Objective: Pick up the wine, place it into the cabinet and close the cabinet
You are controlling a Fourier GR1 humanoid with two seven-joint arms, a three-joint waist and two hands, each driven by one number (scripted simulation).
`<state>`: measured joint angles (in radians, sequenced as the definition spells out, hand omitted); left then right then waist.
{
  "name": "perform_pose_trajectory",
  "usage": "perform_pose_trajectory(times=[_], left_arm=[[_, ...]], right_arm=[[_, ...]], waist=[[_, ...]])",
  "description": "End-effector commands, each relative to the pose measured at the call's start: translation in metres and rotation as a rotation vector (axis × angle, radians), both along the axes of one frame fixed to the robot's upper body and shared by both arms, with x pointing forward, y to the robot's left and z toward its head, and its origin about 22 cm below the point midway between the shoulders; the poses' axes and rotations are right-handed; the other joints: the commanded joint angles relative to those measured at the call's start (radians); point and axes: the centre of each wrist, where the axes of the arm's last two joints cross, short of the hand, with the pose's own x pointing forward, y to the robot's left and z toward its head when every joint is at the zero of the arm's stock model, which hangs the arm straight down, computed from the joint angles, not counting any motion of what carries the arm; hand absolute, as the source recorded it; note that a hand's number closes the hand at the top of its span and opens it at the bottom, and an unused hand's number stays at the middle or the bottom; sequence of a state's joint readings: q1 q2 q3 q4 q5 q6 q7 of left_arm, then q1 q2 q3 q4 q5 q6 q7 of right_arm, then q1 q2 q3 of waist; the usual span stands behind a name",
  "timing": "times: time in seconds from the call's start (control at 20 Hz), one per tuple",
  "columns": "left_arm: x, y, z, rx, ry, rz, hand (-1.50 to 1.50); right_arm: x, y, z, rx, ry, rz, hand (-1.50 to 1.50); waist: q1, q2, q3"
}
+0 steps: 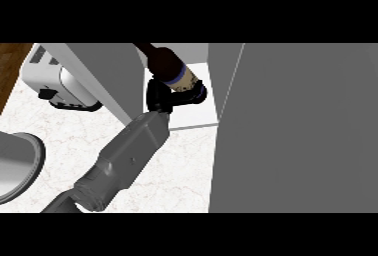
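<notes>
A: Glass wine bottle (171,67) at twelve o'clock, tilted inside the open cabinet (295,125). Heavy, rigid, slick, breakable, I'd guess.
B: Left hand (164,97) curls round its lower body below the label; that's the best hold. Right hand unseen.

A single grey forearm (122,162) runs from the lower left of the frame up toward the centre. Its casing is boxy and faceted, with flat panels meeting at soft edges and a small dark dot on one side face. It narrows toward the wrist, where a glossy black hand (164,98) with rounded fingers is attached.
</notes>
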<state>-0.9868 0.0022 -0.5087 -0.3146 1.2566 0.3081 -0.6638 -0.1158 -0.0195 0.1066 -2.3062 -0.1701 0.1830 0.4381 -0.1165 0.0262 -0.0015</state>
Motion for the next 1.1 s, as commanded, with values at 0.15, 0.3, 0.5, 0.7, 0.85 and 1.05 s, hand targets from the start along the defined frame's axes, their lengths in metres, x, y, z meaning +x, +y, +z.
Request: perform_pose_trajectory(times=[0.15,0.3,0.5,0.7,0.85,1.05], left_arm=[[-0.012,-0.008,-0.008,-0.015,0.026,-0.015,1.50],[-0.007,-0.016,0.005,-0.043,0.010,-0.005,1.50],[-0.012,-0.020,0.004,-0.067,0.018,0.060,-1.50],[-0.005,-0.017,0.008,-0.101,0.010,0.085,-1.50],[-0.005,-0.021,0.011,-0.083,-0.007,0.095,-1.50],[-0.006,-0.019,0.006,-0.043,0.033,0.117,-1.50]], right_arm=[[0.004,0.001,0.005,0.013,0.008,0.001,-1.50],[0.012,0.012,0.001,0.016,0.004,0.012,-1.50],[0.000,0.008,0.000,0.013,0.006,0.028,-1.50],[0.003,0.000,0.000,0.008,0.008,0.004,-1.50],[0.005,0.002,0.002,0.002,-0.009,0.033,-1.50],[-0.005,0.002,0.003,-0.005,-0.008,0.016,-1.50]], waist=[[-0.003,0.002,-0.001],[-0.002,0.004,-0.001],[-0.028,0.003,0.000],[-0.015,0.008,0.000],[-0.020,0.009,0.000],[-0.026,0.006,0.000]])
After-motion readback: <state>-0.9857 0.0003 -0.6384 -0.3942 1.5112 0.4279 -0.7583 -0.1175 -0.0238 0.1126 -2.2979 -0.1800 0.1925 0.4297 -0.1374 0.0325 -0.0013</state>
